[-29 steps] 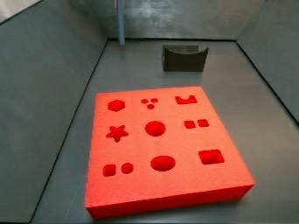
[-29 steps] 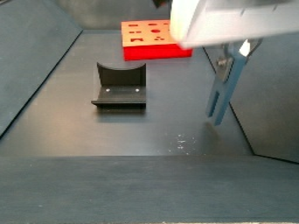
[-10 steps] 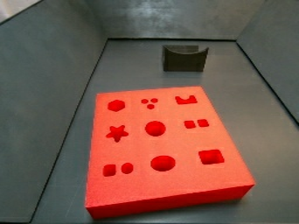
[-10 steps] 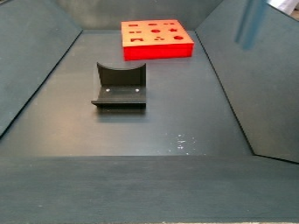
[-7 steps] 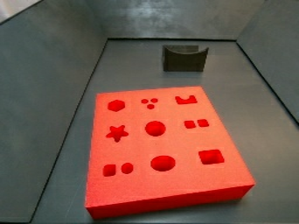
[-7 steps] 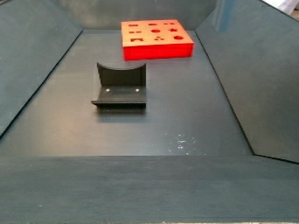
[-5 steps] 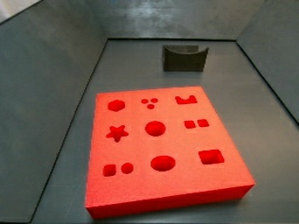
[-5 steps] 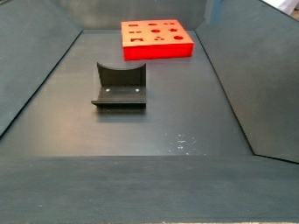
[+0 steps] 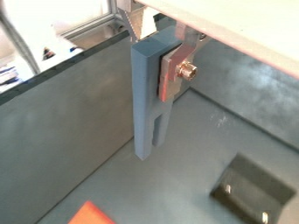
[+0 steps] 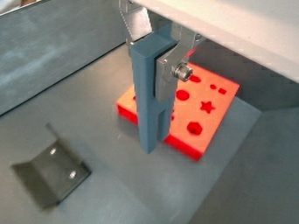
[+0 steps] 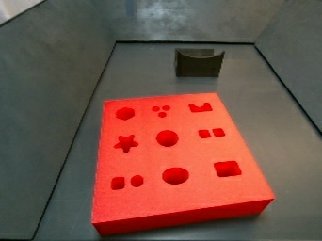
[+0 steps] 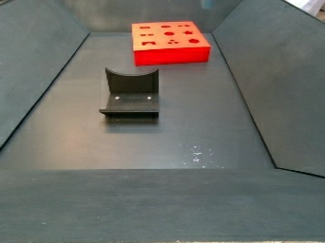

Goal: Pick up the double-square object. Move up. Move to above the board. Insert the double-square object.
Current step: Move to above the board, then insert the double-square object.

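Now, step in hand: you look to be between moving up and moving to above the board (image 10: pixel 187 109); nothing is inserted yet.
Hand: the hand (image 9: pixel 163 74) is out of both side views, so high above the surface (image 12: pixel 165 133); in both wrist views its silver fingers (image 10: pixel 181 61) are clamped on the double-square object (image 10: pixel 149 92).
Piece: a long blue-grey bar, hanging upright from the hand, its lower end free in the air.
Board: flat on the surface at one end of the bin, every recess empty, in a wrist view off to one side of the piece's tip.
Next move: you need to carry the hand sideways until the tip stands over the pair of small squares (image 11: pixel 210 134), then descend straight.
Around: the fixture (image 12: pixel 129 93) stands well apart from the board; I judge nothing blocks the path.
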